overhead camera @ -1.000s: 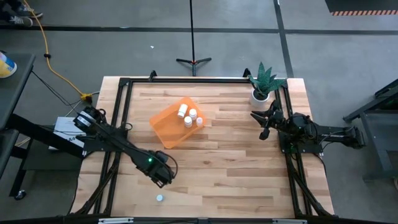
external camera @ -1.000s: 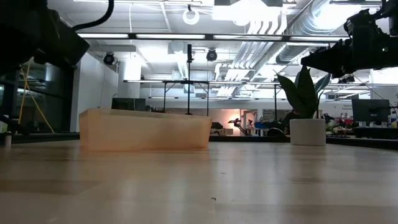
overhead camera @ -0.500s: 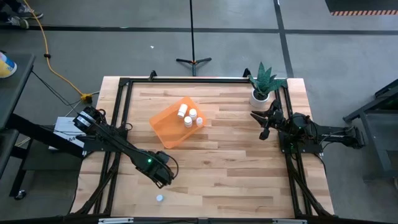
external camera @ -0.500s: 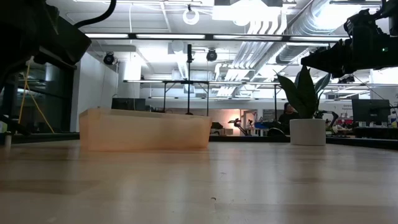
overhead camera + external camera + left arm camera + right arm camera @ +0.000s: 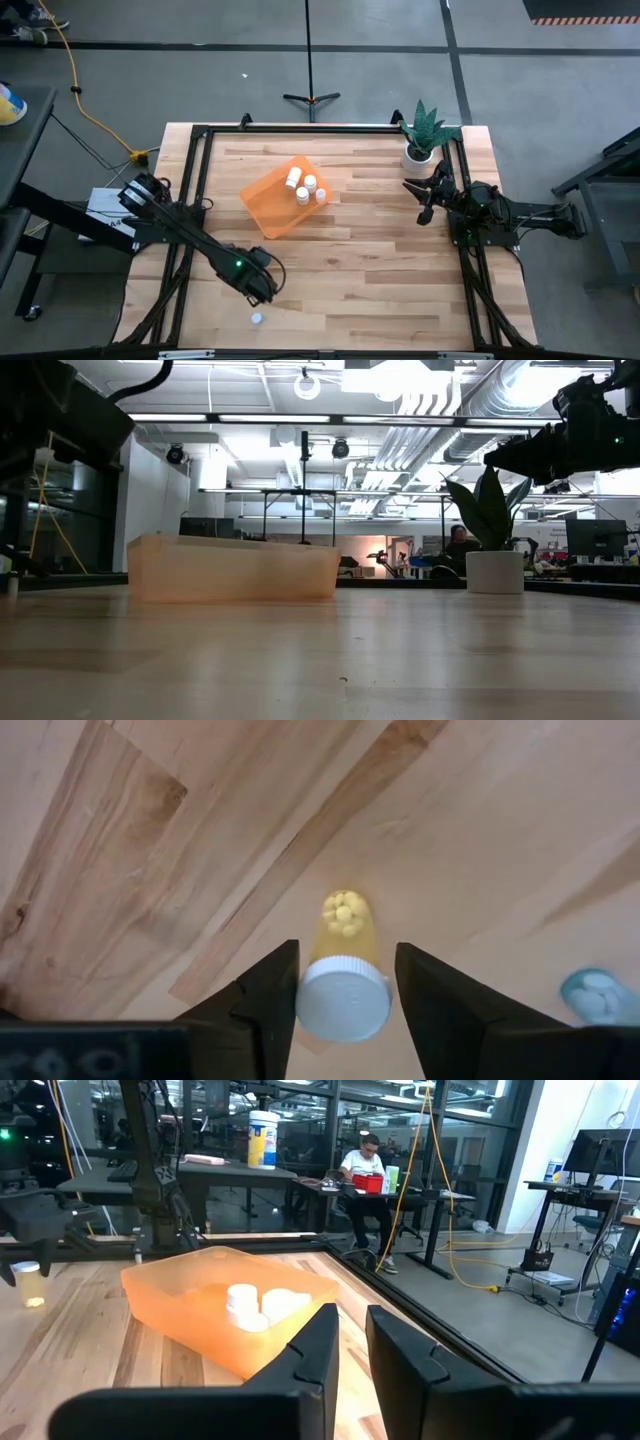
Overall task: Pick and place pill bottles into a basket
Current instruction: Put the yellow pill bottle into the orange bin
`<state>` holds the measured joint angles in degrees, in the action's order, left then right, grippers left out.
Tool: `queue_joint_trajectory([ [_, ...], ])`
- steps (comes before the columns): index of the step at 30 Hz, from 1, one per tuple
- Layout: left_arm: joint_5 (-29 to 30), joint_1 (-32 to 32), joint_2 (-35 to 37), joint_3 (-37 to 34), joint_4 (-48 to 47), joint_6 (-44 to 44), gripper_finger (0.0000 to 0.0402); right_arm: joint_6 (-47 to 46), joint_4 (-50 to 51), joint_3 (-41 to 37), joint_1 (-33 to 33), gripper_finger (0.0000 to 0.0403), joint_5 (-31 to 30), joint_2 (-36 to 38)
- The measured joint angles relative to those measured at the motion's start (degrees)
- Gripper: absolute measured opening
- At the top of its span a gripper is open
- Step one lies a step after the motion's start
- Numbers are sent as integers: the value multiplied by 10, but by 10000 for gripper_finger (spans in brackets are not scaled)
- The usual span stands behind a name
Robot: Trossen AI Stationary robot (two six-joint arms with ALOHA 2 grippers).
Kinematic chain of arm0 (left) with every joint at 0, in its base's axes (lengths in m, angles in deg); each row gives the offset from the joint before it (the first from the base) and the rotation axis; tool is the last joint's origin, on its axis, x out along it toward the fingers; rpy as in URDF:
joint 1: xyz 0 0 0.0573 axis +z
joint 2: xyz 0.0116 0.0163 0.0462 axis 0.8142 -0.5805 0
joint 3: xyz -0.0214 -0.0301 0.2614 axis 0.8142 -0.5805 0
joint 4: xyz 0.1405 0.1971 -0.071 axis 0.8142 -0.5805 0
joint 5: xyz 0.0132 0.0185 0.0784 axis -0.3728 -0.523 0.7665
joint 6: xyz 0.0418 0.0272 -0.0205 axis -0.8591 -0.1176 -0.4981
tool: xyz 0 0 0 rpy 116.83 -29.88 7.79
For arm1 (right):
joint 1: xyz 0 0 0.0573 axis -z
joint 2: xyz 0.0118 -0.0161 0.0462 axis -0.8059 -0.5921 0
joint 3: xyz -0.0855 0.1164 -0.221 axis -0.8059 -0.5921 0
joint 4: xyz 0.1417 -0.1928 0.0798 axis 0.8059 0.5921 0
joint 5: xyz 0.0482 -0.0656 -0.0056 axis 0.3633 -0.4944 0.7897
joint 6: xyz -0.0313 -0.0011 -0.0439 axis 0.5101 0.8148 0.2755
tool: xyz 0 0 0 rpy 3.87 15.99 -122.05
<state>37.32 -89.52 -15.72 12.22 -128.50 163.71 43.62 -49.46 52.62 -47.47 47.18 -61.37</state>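
My left gripper (image 5: pixel 260 287) hangs over the near left part of the table, pointing down, closing on a pill bottle (image 5: pixel 343 990) that has a white cap and a clear yellowish body with pale pills. A second pill bottle (image 5: pixel 257 319) stands free on the wood nearer the near edge; it also shows in the left wrist view (image 5: pixel 597 995). The orange basket (image 5: pixel 272 205) rests flat toward the far side and holds four white-capped bottles (image 5: pixel 305 187). My right gripper (image 5: pixel 425 198) is nearly closed and empty at the right, beside the plant. My left gripper has the bottle's white cap (image 5: pixel 343 1010) between its two fingers, one finger (image 5: pixel 275 995) on each side. The fingers come from above, pointing down. The bottle stands upright below them, cap up. Whether its base is on the table or lifted, I cannot tell.
A white pot with a green plant (image 5: pixel 420 148) stands at the far right corner, close to my right gripper. A black frame (image 5: pixel 200 180) runs along the table's edges. Bare wood lies between the basket and my left gripper. A person sits in the room beyond (image 5: pixel 365 1160).
My left gripper has turned a little in place. The basket, the free bottle and my right arm have kept still.
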Motion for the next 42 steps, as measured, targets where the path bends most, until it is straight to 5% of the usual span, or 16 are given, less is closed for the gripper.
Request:
queue_joint_trajectory([
  [42,-32,1,-9,0,-5,-105,147,0,0,0,0,44,0,0],
])
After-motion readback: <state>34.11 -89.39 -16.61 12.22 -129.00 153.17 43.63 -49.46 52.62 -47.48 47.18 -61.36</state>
